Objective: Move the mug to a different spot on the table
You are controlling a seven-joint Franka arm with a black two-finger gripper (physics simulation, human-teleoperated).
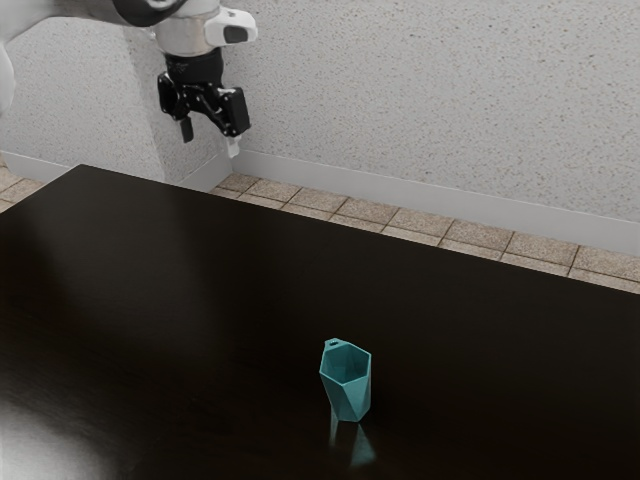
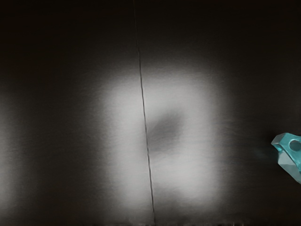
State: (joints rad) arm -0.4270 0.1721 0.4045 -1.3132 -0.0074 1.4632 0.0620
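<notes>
Exterior view: gripper hovers well apart from mug.

No text, label or number can be read anywhere.

We look across a dark, glossy table whose near-black top takes up the lower part of the exterior view; faint pale light lies on its polish; beyond its far edge runs a floor of small tan-brown tiles with lighter grout; a white skirting board lines the foot of the wall, which is pale grey and coarsely speckled; toward the exterior view's left a jutting corner of that wall steps forward; in the wrist view we find a broad, soft white sheen on the tabletop, a darker smudge at its middle; a thin dark seam crosses the surface through the sheen.
</notes>
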